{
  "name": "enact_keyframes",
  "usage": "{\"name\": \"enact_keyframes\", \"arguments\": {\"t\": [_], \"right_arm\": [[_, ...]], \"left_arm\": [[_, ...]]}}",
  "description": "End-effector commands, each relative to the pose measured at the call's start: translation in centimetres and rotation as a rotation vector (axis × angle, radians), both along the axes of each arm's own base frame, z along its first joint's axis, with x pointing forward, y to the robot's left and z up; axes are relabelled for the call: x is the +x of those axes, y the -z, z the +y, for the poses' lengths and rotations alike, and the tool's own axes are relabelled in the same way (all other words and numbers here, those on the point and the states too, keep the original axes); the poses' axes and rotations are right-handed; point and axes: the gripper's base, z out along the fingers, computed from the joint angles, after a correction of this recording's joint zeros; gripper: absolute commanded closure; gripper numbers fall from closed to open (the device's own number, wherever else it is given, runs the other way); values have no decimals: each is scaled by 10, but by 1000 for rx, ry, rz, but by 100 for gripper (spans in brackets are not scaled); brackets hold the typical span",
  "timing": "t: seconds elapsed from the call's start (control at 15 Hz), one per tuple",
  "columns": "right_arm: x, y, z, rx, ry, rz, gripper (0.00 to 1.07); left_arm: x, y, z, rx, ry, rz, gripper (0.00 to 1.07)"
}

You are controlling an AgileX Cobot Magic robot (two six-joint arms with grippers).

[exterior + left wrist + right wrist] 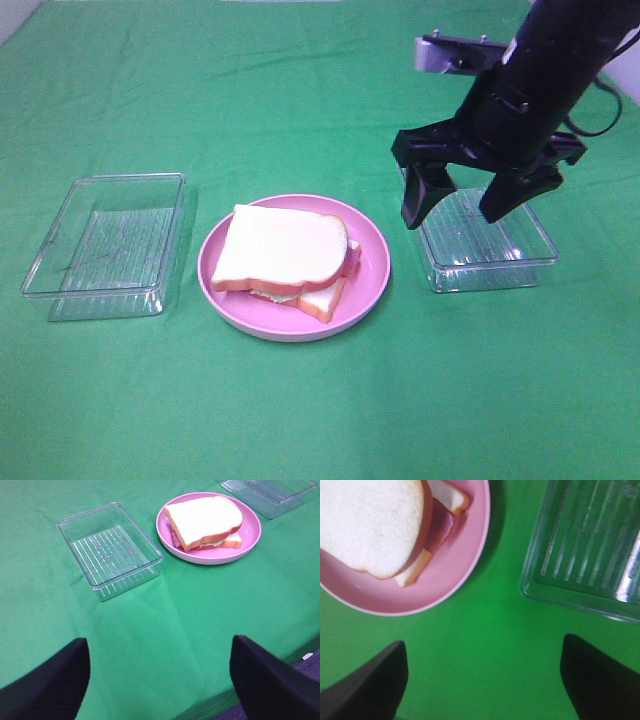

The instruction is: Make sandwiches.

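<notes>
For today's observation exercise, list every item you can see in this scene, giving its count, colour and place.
Sandwich: one, white bread with orange-brown crust, pink and pale green filling showing, on the plate.
Plate: one, pink, centre of the cloth.
Clear trays: two, transparent, one left of the plate, one right of it.
Tablecloth: one, green, covering the table.
Right gripper: black, jaws open, above the right tray's near-plate edge.
Left gripper: black, jaws open, over bare cloth.

A stacked white-bread toy sandwich (283, 258) rests on a round pink plate (372, 278) between two clear rectangular plastic trays (55, 258) (535, 245). A black claw (456, 205), spread wide, hangs above the right tray.
</notes>
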Motion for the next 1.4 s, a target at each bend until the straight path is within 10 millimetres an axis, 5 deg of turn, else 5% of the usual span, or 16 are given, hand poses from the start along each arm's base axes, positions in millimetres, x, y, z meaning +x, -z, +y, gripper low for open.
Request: {"name": "enact_keyframes", "arguments": {"t": [0.07,0.47,0.93,1.4], "right_arm": [[-32,-24,-16,-28,-17,-57,29],[-139,-54,-65,-38,-43,-171,29],[-266,-33,-121,43,-90,-546,29],[-288,-38,-131,70,-138,-719,29]], "left_arm": [[0,-1,0,-10,4,-13,32],[0,-1,0,-8,5,-14,32],[-1,-1,0,-1,15,-17,32],[-1,-1,0,-3,14,-16,32]]}}
